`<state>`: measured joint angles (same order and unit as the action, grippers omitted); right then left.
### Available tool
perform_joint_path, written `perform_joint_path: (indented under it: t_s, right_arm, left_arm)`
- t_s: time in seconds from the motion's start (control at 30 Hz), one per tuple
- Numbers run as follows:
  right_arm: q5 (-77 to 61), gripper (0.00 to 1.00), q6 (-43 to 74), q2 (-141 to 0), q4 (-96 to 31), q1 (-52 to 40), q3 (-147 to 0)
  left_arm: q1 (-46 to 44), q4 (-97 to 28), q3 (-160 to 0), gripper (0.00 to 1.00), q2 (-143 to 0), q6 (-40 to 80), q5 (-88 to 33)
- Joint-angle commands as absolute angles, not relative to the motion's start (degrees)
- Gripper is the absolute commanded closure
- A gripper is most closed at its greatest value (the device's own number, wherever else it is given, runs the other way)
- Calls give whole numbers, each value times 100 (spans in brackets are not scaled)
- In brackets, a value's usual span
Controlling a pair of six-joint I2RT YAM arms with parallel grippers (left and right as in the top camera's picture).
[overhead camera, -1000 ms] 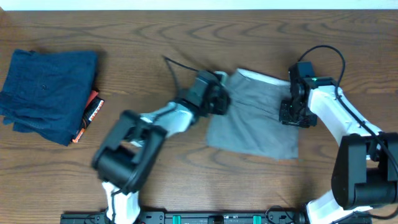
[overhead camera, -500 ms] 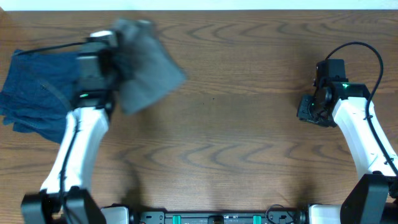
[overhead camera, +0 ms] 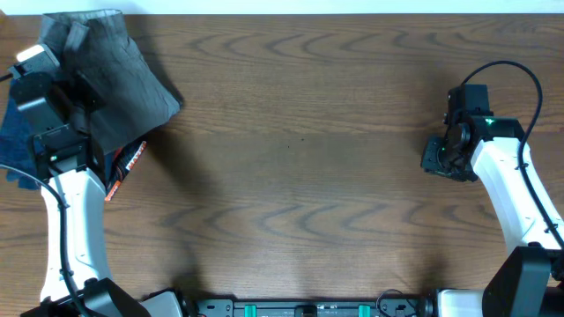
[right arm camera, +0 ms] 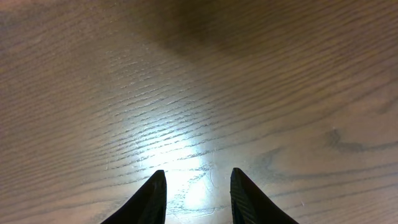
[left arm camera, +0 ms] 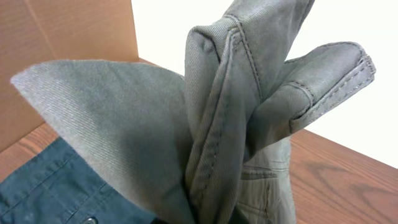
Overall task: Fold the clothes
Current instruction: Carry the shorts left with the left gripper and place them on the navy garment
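Wooden table [overhead camera: 300, 176] | grey shorts [overhead camera: 119, 66] hang bunched from the clamped left gripper [overhead camera: 79, 97], above the navy garment [left arm camera: 50, 186] at far left, probably for stacking | right gripper [right arm camera: 196, 186] parted, empty, parked clear.

The grey shorts [overhead camera: 119, 70] hang above the far left corner of the table [overhead camera: 300, 176], bunched up rather than flat, one broad flap spreading right, the rest over the dark blue folded garment [overhead camera: 16, 141]. Close up, the twill stands in 2 upright stitched folds beside 1 smooth curved panel.
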<state>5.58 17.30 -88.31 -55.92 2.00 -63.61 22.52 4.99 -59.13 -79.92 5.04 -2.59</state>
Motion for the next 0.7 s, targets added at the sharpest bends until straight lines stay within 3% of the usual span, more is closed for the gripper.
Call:
perform_joint_path:
  t_s: [0.0,0.67]
  right_arm:
    - [558,67,1643,-8774,-5599,228,-6407]
    - [558,67,1640,-8774,-5645,228,-6407]
  left_arm:
    - [2287,705,-6077,94,-7865,478,-823]
    - [2421,1269,-6442,92,-7867,478,-692]
